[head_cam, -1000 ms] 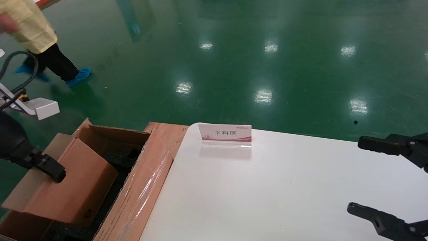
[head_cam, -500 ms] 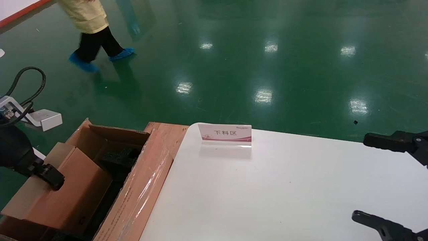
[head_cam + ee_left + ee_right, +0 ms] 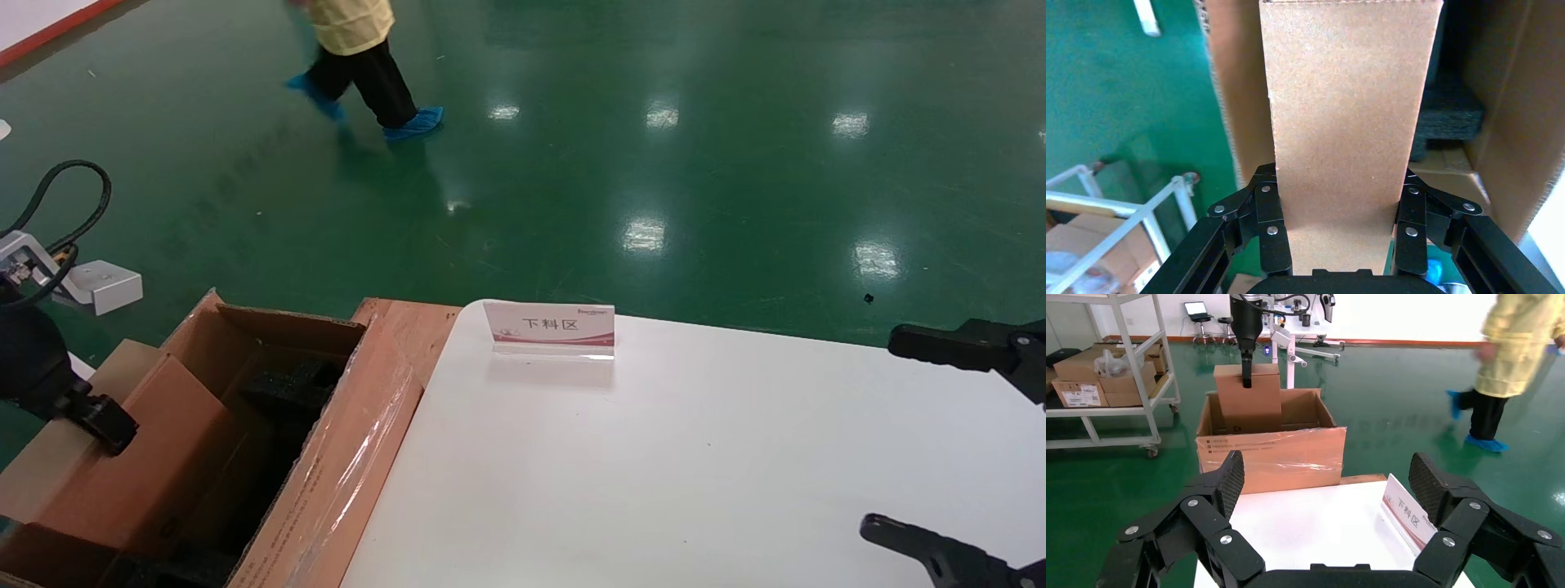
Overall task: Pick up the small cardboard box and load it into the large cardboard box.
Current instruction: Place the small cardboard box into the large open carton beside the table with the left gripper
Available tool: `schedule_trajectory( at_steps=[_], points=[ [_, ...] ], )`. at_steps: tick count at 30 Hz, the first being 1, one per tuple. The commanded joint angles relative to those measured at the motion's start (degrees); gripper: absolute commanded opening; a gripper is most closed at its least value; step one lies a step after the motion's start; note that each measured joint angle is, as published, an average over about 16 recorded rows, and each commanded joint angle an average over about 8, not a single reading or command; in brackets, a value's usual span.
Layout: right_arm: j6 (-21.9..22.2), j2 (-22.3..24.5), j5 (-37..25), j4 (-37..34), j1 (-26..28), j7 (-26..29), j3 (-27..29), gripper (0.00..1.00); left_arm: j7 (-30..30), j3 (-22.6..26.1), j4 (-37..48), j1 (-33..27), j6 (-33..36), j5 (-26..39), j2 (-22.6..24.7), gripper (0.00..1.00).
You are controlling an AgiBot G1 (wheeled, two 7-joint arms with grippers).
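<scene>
My left gripper (image 3: 106,425) is shut on the small cardboard box (image 3: 155,457), a slim plain brown box held on edge and partly down inside the large cardboard box (image 3: 343,474). In the left wrist view the fingers clamp both sides of the small box (image 3: 1349,122), with black foam (image 3: 1447,113) and the carton wall (image 3: 1517,122) beyond it. The right wrist view shows the small box (image 3: 1248,398) standing up out of the taped carton (image 3: 1272,456). My right gripper (image 3: 923,445) is open and empty over the right of the white table (image 3: 654,474).
A small sign card (image 3: 552,327) stands at the table's far edge. A person in a yellow coat (image 3: 359,57) walks across the green floor beyond. A white shelf cart with boxes (image 3: 1107,373) stands past the carton. A wooden board (image 3: 409,322) lies between carton and table.
The small box has sunk lower into the carton and my left gripper has shifted left with it. The person has walked from left towards the middle. The right gripper has barely moved.
</scene>
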Motion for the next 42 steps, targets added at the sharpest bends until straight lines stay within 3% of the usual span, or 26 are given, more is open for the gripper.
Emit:
schedule_trajectory(
  at_steps=[1, 42],
  points=[
    [0.00, 0.00, 0.00, 0.00, 0.00, 0.00, -0.01, 1.00, -0.11, 0.08, -0.05, 0.30, -0.37, 0.50, 0.25, 0.00],
    [0.06, 0.05, 0.09, 0.00, 0.03, -0.07, -0.13, 1.00, 6.14, -1.96, 10.27, 11.08, -7.17, -0.45, 1.11, 0.00]
  ],
)
